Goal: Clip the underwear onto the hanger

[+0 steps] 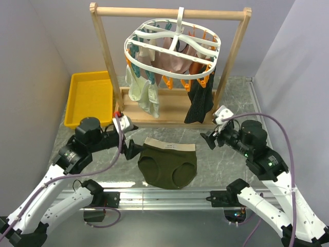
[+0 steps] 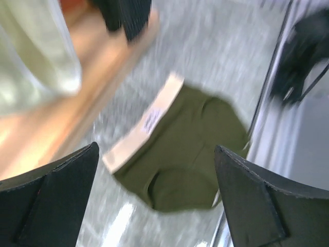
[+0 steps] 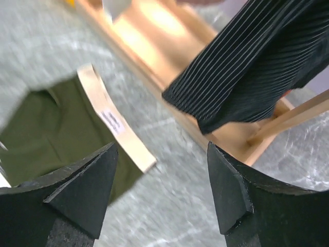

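Nearest, the left gripper [image 1: 131, 149] hangs high over the marble table [image 1: 234, 98] with its fingers [image 2: 56, 200] spread wide and nothing between them. Its tips are well above the left edge of the underwear [image 1: 168, 165]. The right gripper [image 1: 209, 140] is likewise open and empty, high above the table. The underwear lies flat on the table between them, beige waistband toward the far side (label patch showing). Beyond it stands the wooden rail frame [image 1: 169, 12], and the hanger [image 1: 178, 34] is hooked on its top bar. A black ribbed garment [image 1: 199, 103] and a pale garment [image 1: 144, 92] hang from its clips. Far left sits a yellow tray [image 1: 90, 98].
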`<state>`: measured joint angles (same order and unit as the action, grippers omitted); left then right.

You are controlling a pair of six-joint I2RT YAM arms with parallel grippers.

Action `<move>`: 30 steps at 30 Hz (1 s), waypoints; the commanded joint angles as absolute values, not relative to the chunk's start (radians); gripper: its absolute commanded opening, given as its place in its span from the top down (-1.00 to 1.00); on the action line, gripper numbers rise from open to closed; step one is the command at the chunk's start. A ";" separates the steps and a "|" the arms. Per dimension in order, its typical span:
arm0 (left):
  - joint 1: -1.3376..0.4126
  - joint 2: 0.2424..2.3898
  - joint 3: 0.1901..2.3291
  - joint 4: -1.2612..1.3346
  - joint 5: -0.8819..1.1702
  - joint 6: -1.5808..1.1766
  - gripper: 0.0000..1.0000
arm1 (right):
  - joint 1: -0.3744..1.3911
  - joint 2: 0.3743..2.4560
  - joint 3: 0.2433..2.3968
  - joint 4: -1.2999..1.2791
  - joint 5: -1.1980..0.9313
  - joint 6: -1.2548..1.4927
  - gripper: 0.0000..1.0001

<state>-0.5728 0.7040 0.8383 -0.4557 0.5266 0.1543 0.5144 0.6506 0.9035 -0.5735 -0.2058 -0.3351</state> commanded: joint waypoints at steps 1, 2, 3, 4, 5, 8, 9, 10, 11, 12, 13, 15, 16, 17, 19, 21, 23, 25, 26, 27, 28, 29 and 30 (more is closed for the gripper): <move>-0.574 0.759 0.969 -0.430 0.549 -0.045 -0.99 | 0.511 0.655 0.986 -0.569 -0.201 -0.195 -0.54; -0.572 0.773 1.014 -0.420 0.526 -0.111 -0.99 | 0.511 0.655 1.003 -0.568 -0.193 -0.161 -0.54; -0.572 0.796 1.037 -0.411 0.509 -0.126 -0.99 | 0.511 0.652 1.006 -0.563 -0.184 -0.149 -0.54; -0.572 0.802 1.057 -0.404 0.508 -0.132 -0.99 | 0.511 0.647 1.005 -0.537 -0.158 -0.114 -0.53; -0.574 0.804 1.074 -0.391 0.503 -0.146 -0.99 | 0.511 0.643 1.006 -0.528 -0.146 -0.098 -0.57; -0.572 0.795 1.118 -0.312 0.525 -0.114 -0.99 | 0.509 0.615 1.014 -0.491 -0.181 -0.072 -0.64; -0.574 0.796 1.124 -0.290 0.526 -0.118 -0.97 | 0.511 0.614 1.014 -0.476 -0.193 -0.060 -0.63; -0.572 0.802 1.134 -0.247 0.517 -0.130 -0.93 | 0.511 0.614 1.020 -0.447 -0.208 -0.031 -0.62; -0.572 0.814 1.147 -0.242 0.512 -0.158 -0.90 | 0.511 0.617 1.023 -0.434 -0.222 -0.017 -0.59; -0.574 0.845 1.185 -0.236 0.505 -0.178 -0.83 | 0.511 0.623 1.028 -0.422 -0.253 -0.002 -0.57; -0.572 0.862 1.202 -0.223 0.500 -0.201 -0.79 | 0.511 0.627 1.037 -0.391 -0.270 0.038 -0.54; -0.574 0.891 1.239 -0.201 0.499 -0.259 -0.70 | 0.512 0.652 1.048 -0.361 -0.319 0.058 -0.43; -0.574 0.914 1.246 -0.189 0.503 -0.276 -0.68 | 0.512 0.664 1.061 -0.336 -0.324 0.066 -0.41; -0.574 0.920 1.244 -0.146 0.505 -0.310 -0.65 | 0.515 0.693 1.072 -0.327 -0.327 0.067 -0.40; -0.584 0.942 1.249 -0.101 0.480 -0.350 -0.62 | 0.522 0.724 1.115 -0.312 -0.316 0.060 -0.30; -0.603 0.971 1.284 -0.063 0.428 -0.391 -0.60 | 0.532 0.762 1.143 -0.299 -0.308 0.054 -0.24; -0.646 0.995 1.334 -0.067 0.349 -0.434 -0.61 | 0.564 0.790 1.178 -0.282 -0.272 0.046 -0.21; -0.702 1.034 1.374 -0.090 0.260 -0.443 -0.62 | 0.595 0.810 1.206 -0.275 -0.223 0.025 -0.17; -0.722 1.046 1.414 -0.106 0.226 -0.445 -0.62 | 0.630 0.827 1.213 -0.273 -0.194 0.017 -0.15; -0.742 1.074 1.434 -0.133 0.194 -0.445 -0.60 | 0.656 0.833 1.218 -0.265 -0.166 0.012 -0.13; -0.780 1.087 1.452 -0.147 0.117 -0.440 -0.58 | 0.672 0.839 1.226 -0.250 -0.146 0.009 -0.09; -0.796 1.100 1.483 -0.156 0.082 -0.442 -0.57 | 0.695 0.851 1.229 -0.239 -0.134 0.009 -0.07; -0.807 1.118 1.497 -0.163 0.049 -0.446 -0.54 | 0.701 0.859 1.232 -0.227 -0.121 0.011 -0.03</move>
<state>-0.7685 1.0996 1.4181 -0.1619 0.2192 -0.4095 0.6682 0.8474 1.1801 -0.3084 -0.1967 0.0246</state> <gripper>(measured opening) 0.782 0.524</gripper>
